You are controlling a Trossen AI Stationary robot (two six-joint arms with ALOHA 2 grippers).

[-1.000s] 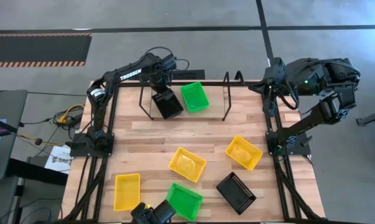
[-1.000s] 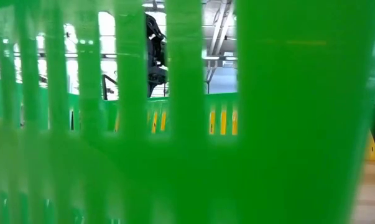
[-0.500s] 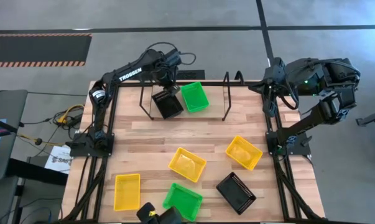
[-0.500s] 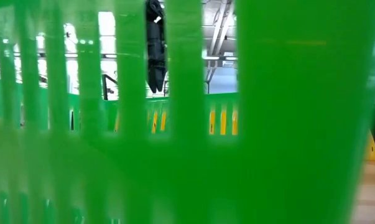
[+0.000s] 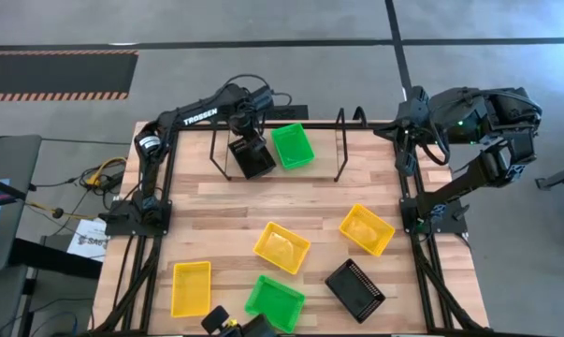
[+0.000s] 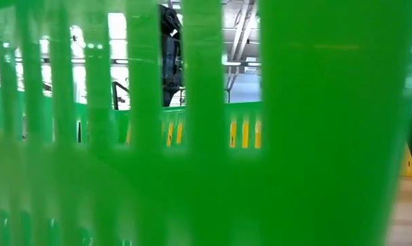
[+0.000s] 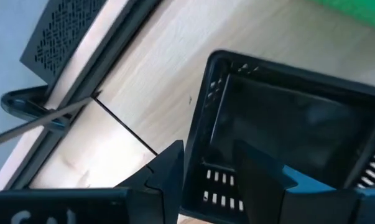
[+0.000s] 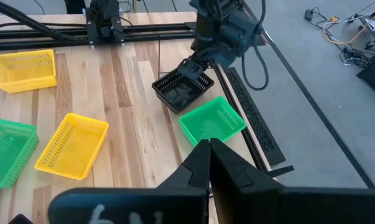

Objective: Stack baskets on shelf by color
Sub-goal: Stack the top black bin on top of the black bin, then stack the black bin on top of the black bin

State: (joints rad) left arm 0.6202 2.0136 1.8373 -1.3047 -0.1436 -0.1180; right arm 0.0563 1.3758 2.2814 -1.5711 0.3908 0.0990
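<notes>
White "TROSSEN" lettering marks the left arm. Its left pincer (image 5: 245, 131) straddles the perforated black basket's (image 5: 252, 156) wall on the light-wood shelf (image 5: 324, 161), fingers apart. The right pincer (image 8: 209, 163), closed and empty, waits at the desk's far right corner.

My matt black plastic fingers (image 7: 168, 180) straddle a perforated black plastic basket (image 7: 287, 137) wall; the table (image 7: 156, 68) is smooth pale wood.

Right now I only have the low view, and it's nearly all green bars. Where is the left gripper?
Observer: The left gripper is at the shelf, fingers open on either side of one wall of a black basket.
Operator: Anything next to that basket?
Observer: A green basket lies right beside it, between the shelf's end loops.
Operator: And the right arm?
Observer: The right gripper is shut and empty, waiting at the table's far right corner.
</notes>
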